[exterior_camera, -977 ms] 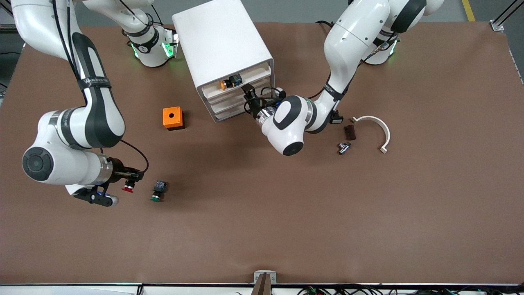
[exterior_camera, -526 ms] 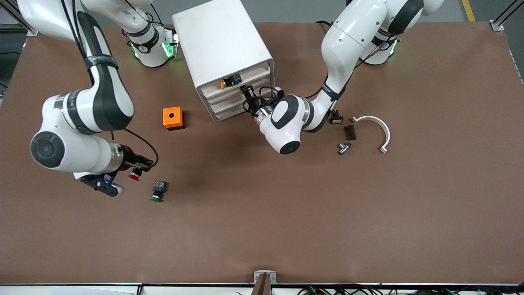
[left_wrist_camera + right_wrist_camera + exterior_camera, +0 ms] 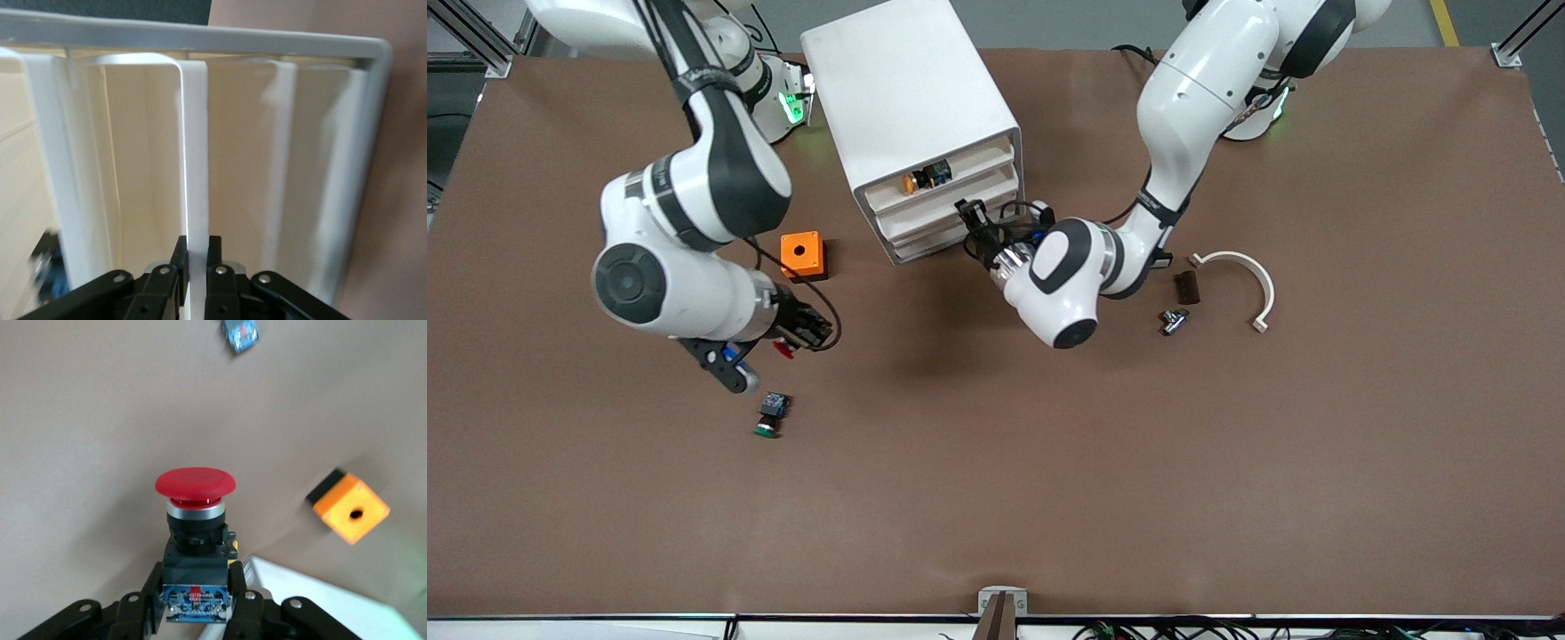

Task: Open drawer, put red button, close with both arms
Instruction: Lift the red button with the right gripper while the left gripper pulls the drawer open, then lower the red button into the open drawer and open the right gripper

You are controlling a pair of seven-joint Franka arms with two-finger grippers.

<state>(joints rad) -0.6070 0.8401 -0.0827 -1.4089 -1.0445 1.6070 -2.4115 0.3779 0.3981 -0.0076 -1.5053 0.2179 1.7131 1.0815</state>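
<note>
— Moved? Right tool [image 3: 799,334] has carried the red button [image 3: 783,348], clamped in its fingers, over the tabletop [image 3: 1049,462] toward the orange box [image 3: 802,255].

— Counts? Three buttons; left tool [image 3: 971,216] pinches one drawer [image 3: 947,210] front.

I can't see the drawer [image 3: 197,153] whole; the left wrist view crops it. The red button [image 3: 783,348] is a speck under the right arm, its body hidden in front view.
</note>
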